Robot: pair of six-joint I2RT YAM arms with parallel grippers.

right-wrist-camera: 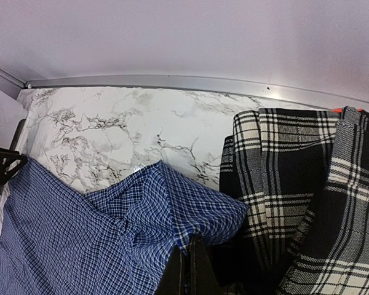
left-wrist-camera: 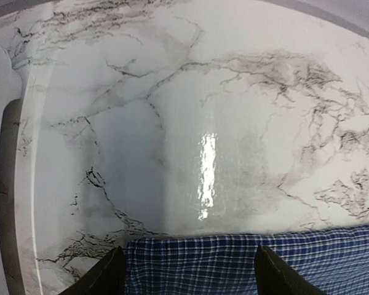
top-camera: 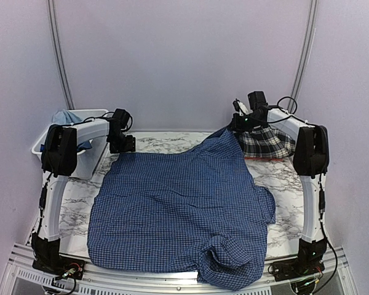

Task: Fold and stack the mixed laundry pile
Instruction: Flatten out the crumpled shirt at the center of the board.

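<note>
I see the shirt (top-camera: 178, 203) spread flat across the table (top-camera: 283, 178). My left gripper (left-wrist-camera: 187, 273) stands wide open over its far left corner, the hem lying between the two fingers with nothing gripped. My right gripper (right-wrist-camera: 189, 270) is pinched tight on the shirt's far right corner, holding it up in a peak just beside the plaid piece (top-camera: 267, 142).

A white marble-patterned table (top-camera: 286, 178) with dark grey veins spreads across the scene. A white plastic bin (top-camera: 80, 114) stands at the table's far left corner. Behind the table's far edge rises a pale lilac wall (top-camera: 184, 61), with two curved metal rails (top-camera: 58, 55) running up it.
</note>
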